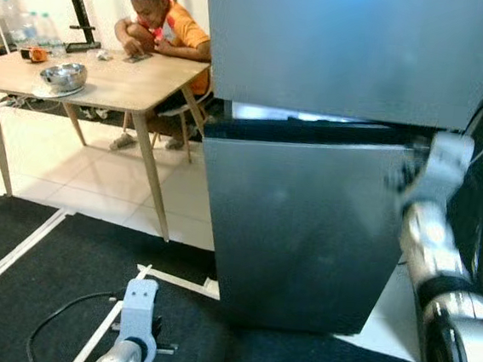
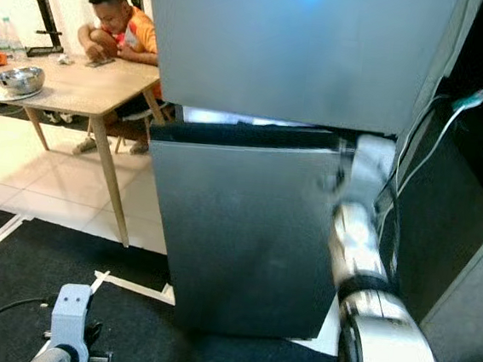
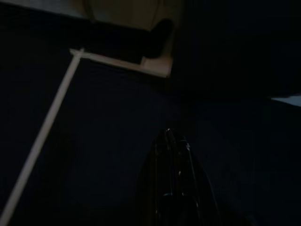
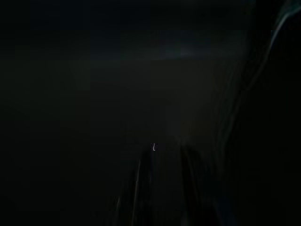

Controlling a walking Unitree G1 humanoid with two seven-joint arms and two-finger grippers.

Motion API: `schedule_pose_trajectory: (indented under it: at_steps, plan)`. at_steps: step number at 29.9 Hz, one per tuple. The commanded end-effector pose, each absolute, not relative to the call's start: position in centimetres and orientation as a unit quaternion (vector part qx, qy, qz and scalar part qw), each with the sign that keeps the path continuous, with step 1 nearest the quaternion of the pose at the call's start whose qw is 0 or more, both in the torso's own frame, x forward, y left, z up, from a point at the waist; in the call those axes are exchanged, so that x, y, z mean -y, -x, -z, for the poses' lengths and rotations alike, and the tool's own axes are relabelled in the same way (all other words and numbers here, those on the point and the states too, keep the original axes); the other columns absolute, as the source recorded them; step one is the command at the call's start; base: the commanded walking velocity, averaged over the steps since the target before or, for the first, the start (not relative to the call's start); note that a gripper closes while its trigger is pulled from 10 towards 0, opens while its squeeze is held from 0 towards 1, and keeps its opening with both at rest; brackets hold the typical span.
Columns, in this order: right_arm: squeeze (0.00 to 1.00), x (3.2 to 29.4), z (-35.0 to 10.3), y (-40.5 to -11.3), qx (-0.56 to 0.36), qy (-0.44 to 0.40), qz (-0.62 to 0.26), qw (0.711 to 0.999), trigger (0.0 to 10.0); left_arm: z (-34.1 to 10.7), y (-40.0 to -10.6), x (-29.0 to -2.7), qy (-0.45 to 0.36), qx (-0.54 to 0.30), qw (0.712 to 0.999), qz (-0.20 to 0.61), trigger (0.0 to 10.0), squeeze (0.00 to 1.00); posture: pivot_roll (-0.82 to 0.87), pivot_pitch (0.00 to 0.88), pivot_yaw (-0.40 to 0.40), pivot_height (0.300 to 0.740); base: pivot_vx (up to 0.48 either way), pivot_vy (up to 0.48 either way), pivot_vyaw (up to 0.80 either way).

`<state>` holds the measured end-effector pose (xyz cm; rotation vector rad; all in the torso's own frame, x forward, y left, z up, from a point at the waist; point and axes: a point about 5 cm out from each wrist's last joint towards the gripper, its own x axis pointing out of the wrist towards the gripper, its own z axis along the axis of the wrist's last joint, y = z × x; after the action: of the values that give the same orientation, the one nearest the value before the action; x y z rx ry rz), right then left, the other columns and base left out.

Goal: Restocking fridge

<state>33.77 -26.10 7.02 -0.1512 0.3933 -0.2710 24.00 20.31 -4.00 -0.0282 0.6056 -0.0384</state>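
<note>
Right gripper point(image 2: 337, 183), jaws' state indiscernible through blur, at the tall grey steel fridge point(image 1: 304, 238) door's 3 o'clock edge: push steadily inward.

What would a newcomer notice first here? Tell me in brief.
The tall steel fridge dead ahead, with a bright gap between its upper and lower doors. The right gripper is raised at the right end of that gap. Behind, to the left, a person leans on a wooden table that holds a metal bowl.
</note>
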Motion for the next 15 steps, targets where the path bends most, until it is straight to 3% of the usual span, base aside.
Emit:
schedule_pose_trajectory:
  at_steps: [1,2,3,4,5,6,8,10,15]
  plan:
    - [0.00,26.5,-2.1,-29.9,-0.289,0.102,0.121,0.944,10.0,4.8,-23.0,-19.8,0.003,-0.318,0.947,0.038,10.0,0.00,-0.20,0.020,0.070,0.740,0.000,0.000,0.00]
    - [0.00,26.5,-2.1,-29.9,-0.289,0.102,0.121,0.944,10.0,4.8,-23.0,-19.8,0.003,-0.318,0.947,0.038,10.0,0.00,-0.20,0.020,0.070,0.740,0.000,0.000,0.00]
    - [0.00,26.8,0.3,-27.3,-0.330,0.108,0.120,0.930,10.0,4.9,-22.8,-19.6,-0.002,-0.324,0.945,0.046,10.0,0.00,-0.20,0.022,0.082,0.740,0.000,0.000,0.00]
    - [0.00,26.8,0.3,-27.3,-0.330,0.108,0.120,0.930,10.0,4.9,-22.8,-19.6,-0.002,-0.324,0.945,0.046,10.0,0.00,-0.20,0.022,0.082,0.740,0.000,0.000,0.00]
    - [0.00,27.2,2.5,-24.5,-0.375,0.113,0.133,0.911,10.0,5.1,-22.7,-19.4,-0.006,-0.329,0.943,0.051,10.0,0.00,-0.20,0.022,0.082,0.740,0.000,0.000,0.00]
    - [0.00,27.2,2.5,-24.5,-0.375,0.113,0.133,0.911,10.0,5.1,-22.7,-19.4,-0.006,-0.329,0.943,0.051,10.0,0.00,-0.20,0.022,0.082,0.740,0.000,0.000,0.00]
    - [0.00,27.4,6.1,-18.7,-0.444,0.107,0.146,0.878,10.0,5.1,-22.8,-19.0,-0.010,-0.334,0.941,0.060,10.0,0.00,-0.20,0.018,0.117,0.740,0.000,0.000,0.00]
    - [0.00,27.3,7.6,-15.5,-0.477,0.091,0.152,0.861,10.0,5.0,-23.1,-18.8,-0.011,-0.335,0.940,0.066,10.0,0.00,-0.21,0.019,0.122,0.740,0.000,0.000,0.00]
    - [0.00,27.2,8.4,-13.5,-0.493,0.068,0.169,0.851,10.0,4.9,-23.5,-18.4,-0.022,-0.344,0.936,0.078,10.0,0.00,-0.20,0.019,0.122,0.740,0.000,0.000,0.00]
